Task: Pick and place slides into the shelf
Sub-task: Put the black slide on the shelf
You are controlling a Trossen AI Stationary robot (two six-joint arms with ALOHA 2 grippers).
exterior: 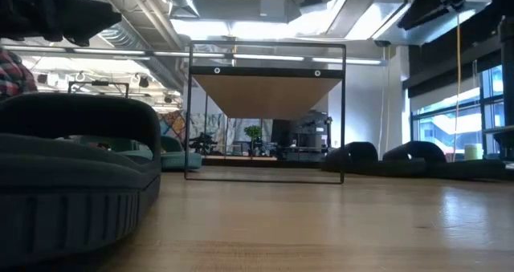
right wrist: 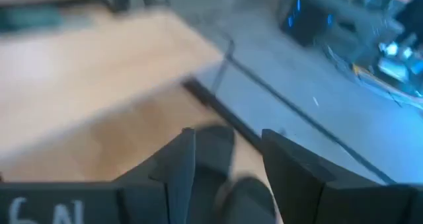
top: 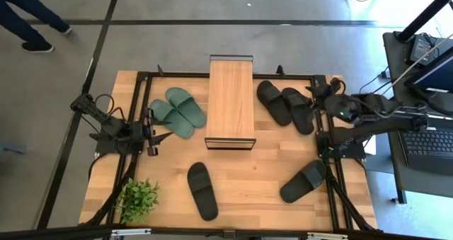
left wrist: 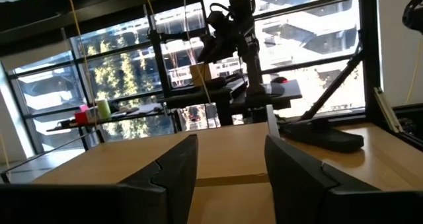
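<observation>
The small rack with a light wooden plank top on a thin black frame (top: 230,100) stands mid-table. Left of it lie two dark green rubber slides (top: 177,111) side by side; right of it, two black slides (top: 285,104). Two more black slides lie nearer the front edge — one (top: 202,190) below the rack, one (top: 304,181) toward the right. The left gripper (top: 151,134) hovers just beside the green pair, fingers parted, empty. The right gripper (top: 317,93) sits by the black pair, fingers parted — nothing held.

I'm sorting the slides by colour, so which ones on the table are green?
The two dark green slides left of the shelf, lying side by side; the other four are black.
</observation>
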